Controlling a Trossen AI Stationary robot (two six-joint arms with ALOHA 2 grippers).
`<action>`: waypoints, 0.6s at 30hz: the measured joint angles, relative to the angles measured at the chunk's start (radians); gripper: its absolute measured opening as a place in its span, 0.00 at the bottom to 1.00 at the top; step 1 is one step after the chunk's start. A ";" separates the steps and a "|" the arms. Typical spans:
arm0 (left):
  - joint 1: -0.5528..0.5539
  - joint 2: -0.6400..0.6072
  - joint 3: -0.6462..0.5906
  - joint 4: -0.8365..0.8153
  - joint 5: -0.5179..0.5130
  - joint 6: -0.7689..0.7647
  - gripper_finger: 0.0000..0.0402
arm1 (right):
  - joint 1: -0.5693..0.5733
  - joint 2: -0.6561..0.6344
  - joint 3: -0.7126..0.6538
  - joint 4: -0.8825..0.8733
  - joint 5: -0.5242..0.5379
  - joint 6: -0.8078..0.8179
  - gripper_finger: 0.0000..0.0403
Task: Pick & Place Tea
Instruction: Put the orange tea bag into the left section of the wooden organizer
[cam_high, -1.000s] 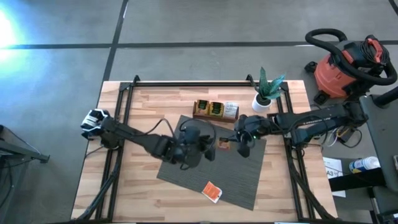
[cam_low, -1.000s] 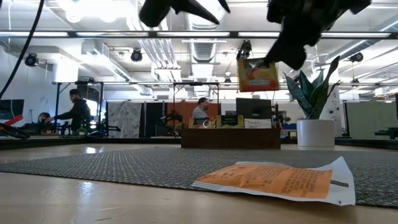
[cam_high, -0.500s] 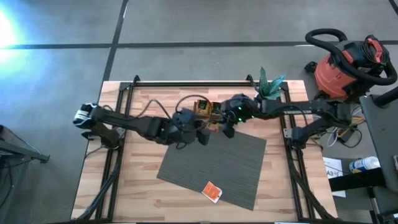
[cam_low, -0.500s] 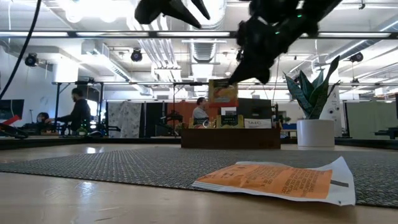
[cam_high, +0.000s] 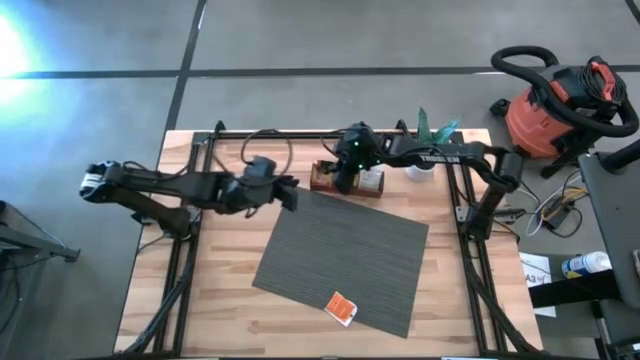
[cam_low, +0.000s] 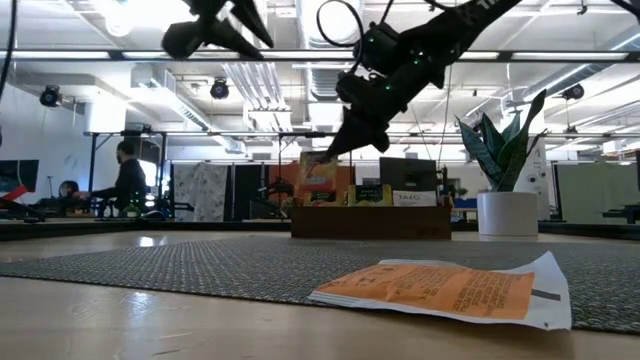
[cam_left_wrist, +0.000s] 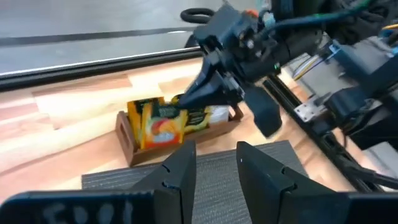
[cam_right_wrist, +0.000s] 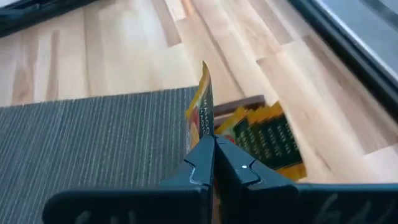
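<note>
Overhead, the right end effector (cam_high: 338, 181) hung at the left end of the wooden tray (cam_high: 346, 178) near the back of the counter (cam_high: 230, 300), clenched on a tea sachet that could not be made out from above. The left end effector (cam_high: 291, 194) hovered just left of the tray with its fingers parted and nothing between them. A second orange sachet (cam_high: 342, 308) lay on the grey mat (cam_high: 340, 255) near its front edge, well apart from both arms.

From counter height, the right end effector (cam_low: 327, 152) held the orange-yellow sachet (cam_low: 318, 179) by its top edge, hanging upright at the tray's (cam_low: 370, 221) left end. The loose sachet (cam_low: 450, 290) lay flat in the foreground.

In the left wrist view, the held sachet (cam_left_wrist: 157, 127) stood at the near end of the tray (cam_left_wrist: 127, 138), pinched by the right end effector (cam_left_wrist: 186, 102); more sachets filled the rest.

In the right wrist view, the fingers (cam_right_wrist: 200, 163) were shut on the sachet (cam_right_wrist: 201, 118), seen edge-on.
</note>
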 joint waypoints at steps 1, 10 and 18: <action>0.000 -0.027 -0.034 0.020 0.001 0.000 0.27 | -0.005 0.004 0.006 0.002 0.000 -0.002 0.02; 0.040 -0.238 -0.271 0.171 -0.004 -0.005 0.27 | -0.038 0.055 0.013 -0.008 0.002 -0.012 0.02; 0.059 -0.319 -0.336 0.191 -0.005 -0.003 0.27 | -0.037 0.125 0.012 0.027 0.002 -0.017 0.02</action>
